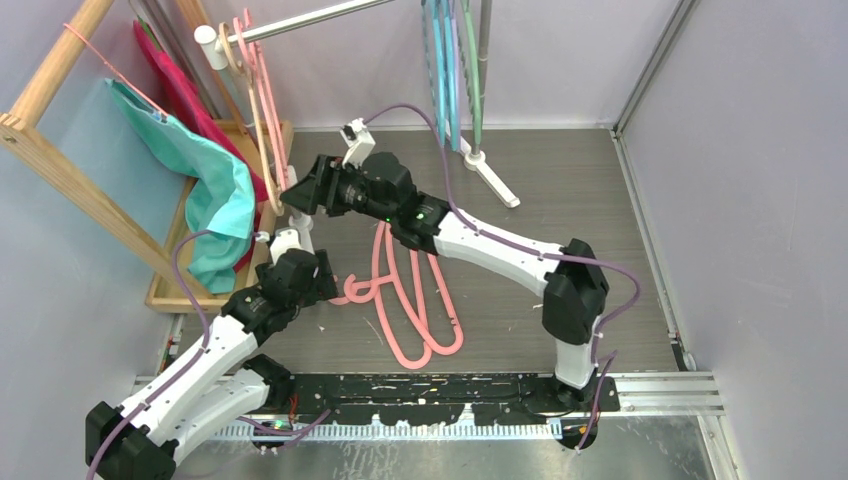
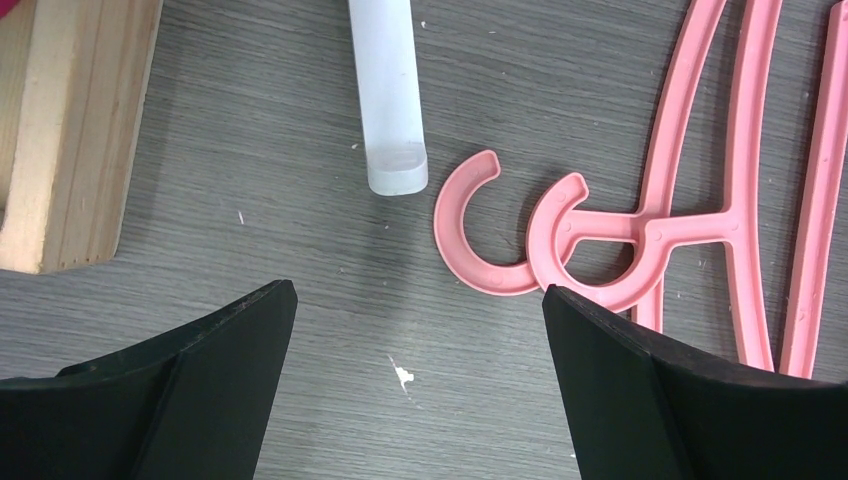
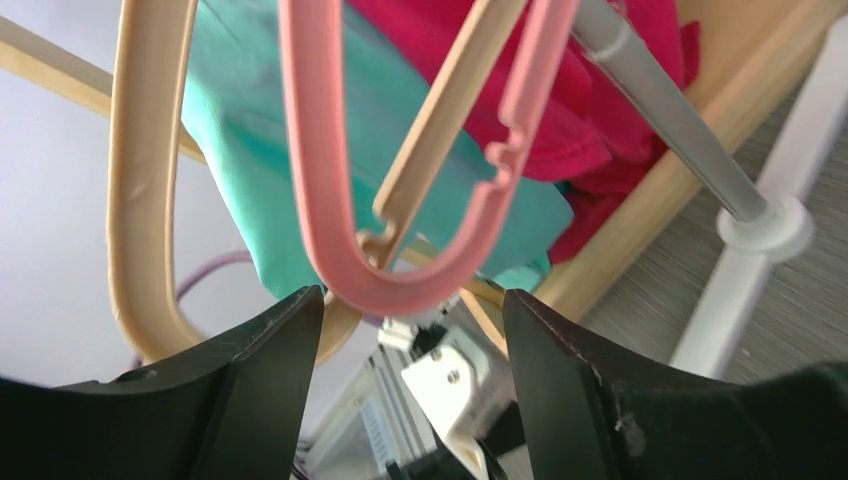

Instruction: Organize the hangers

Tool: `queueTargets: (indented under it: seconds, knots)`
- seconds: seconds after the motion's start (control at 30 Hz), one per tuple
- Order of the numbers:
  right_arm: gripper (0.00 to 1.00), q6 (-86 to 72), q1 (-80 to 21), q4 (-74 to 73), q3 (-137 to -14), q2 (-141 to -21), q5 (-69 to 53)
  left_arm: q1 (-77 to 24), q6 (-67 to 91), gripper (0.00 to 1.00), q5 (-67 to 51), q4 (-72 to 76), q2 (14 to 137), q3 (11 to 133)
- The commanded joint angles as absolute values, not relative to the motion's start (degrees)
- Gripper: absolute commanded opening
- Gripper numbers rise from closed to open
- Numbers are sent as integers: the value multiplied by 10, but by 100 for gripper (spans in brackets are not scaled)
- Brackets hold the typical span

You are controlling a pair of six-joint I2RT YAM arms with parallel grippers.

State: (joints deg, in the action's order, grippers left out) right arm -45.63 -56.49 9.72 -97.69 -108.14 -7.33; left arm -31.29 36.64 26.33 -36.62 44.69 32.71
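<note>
Two or three pink hangers (image 1: 410,295) lie on the table, hooks toward my left gripper (image 1: 335,283). In the left wrist view two pink hooks (image 2: 475,250) overlap just beyond the open, empty gripper (image 2: 415,330); the right fingertip is next to the second hook. More pink and beige hangers (image 1: 258,95) hang on the rail at back left. Blue, green and lavender hangers (image 1: 450,60) hang at the back. My right gripper (image 1: 290,197) is open at the lower end of the hanging pink hanger (image 3: 400,285), whose corner sits just past the fingertips (image 3: 410,320), beside a beige hanger (image 3: 140,200).
A wooden frame rack (image 1: 60,150) with a teal cloth (image 1: 215,195) and a red cloth (image 1: 175,85) stands at the left. The metal rail (image 1: 300,20) and its white foot (image 2: 385,90) are near. A stand base (image 1: 490,170) sits at the back. Walls close both sides.
</note>
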Motion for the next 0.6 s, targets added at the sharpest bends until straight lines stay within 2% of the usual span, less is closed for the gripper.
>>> queueTargets:
  seconds: [0.0,0.1,0.23,0.4,0.57]
  knots:
    - [76,-399,-567,119,-918,-970,-34,-314,371,98,276,-352,446,350]
    - [84,-365,-568,115,-842,-897,7,-314,371,98,274,-352,446,352]
    - [88,-317,-570,85,-736,-809,52,-314,372,98,277,-354,454,354]
    - [85,-252,-598,-14,-610,-768,95,-314,373,98,280,-359,461,358]
    - [79,-221,-641,-45,-489,-805,88,-314,372,98,278,-362,457,365]
